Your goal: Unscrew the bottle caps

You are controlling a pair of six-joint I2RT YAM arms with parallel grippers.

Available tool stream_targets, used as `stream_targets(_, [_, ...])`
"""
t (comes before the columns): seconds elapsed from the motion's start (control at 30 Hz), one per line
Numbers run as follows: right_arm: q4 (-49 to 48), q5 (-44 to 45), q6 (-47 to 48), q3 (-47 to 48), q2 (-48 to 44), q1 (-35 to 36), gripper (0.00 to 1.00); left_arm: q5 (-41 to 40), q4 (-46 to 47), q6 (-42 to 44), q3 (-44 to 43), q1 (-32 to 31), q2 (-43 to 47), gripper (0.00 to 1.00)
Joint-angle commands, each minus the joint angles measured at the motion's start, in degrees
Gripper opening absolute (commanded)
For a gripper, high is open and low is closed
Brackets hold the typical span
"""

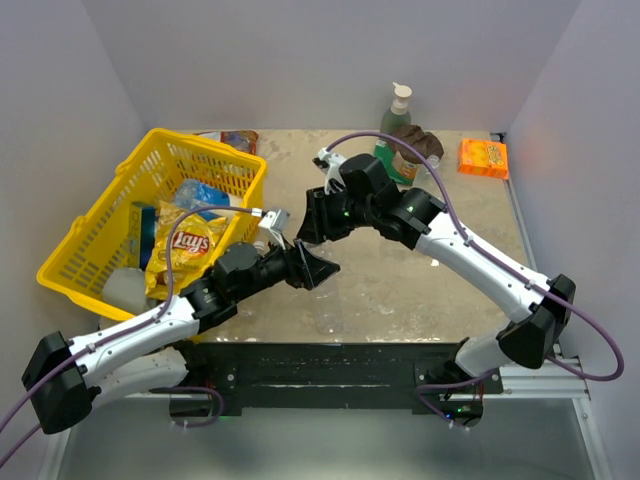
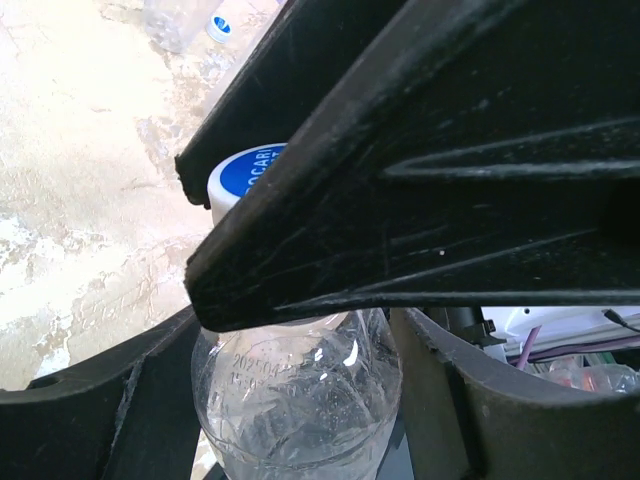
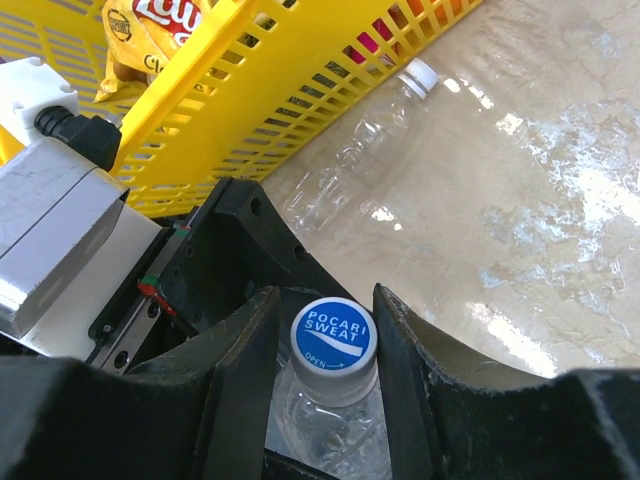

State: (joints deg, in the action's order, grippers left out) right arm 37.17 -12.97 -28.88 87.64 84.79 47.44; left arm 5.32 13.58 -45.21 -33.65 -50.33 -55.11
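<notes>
Counts: two arms and one yellow basket (image 1: 92,232) holding one Lay's bag (image 1: 186,250). At the back there was one green pump bottle (image 1: 396,112) and one orange box (image 1: 483,157).

Bottles: one held, upright bottle (image 2: 300,400). A second bottle (image 3: 350,165) lay on its side just beside the basket wall, with a white cap (image 3: 420,76) on it. The left wrist view caught another blue-topped cap (image 2: 220,27) on a lying bottle at the top edge; couldn't tell if that was the same bottle.

Left gripper (image 1: 308,266) was clamped on the held bottle's body, fingers against both sides. Right gripper (image 3: 328,312) straddled its blue Pocari Sweat cap (image 3: 333,335), fingers close on either side. It was still closing, not yet pinching the cap.

Room: both grippers met mid-table (image 1: 400,285). The basket sat just to their left, with open tabletop to their right and behind. Walls closed in the left, right and back.
</notes>
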Motion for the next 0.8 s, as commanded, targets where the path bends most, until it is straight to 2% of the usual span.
stream_targets(0.0, [-1.84,-1.18,0.32,1.84,-0.33,1.16,0.42,-0.58,2.32,1.35,-2.74,-0.21,0.18,0.18])
stream_targets(0.17, [-2.45,-1.53,0.67,0.79,-0.51,1.16,0.3,-0.66,2.93,1.35,-2.3,-0.3,0.53,0.18])
stream_targets(0.4, [-2.98,-7.57,4.97,2.8,0.28,0.9,0.16,2.49,8.29,1.88,0.95,-0.3,2.55,0.18])
stream_targets(0.5, [-1.84,-10.75,8.05,4.38,1.42,0.81,0.14,4.86,11.46,2.06,2.44,-0.3,3.34,0.18])
stream_targets(0.77, [0.18,-27.18,14.99,3.95,0.37,-2.52,0.13,8.29,17.44,2.41,4.91,-0.21,5.01,0.17])
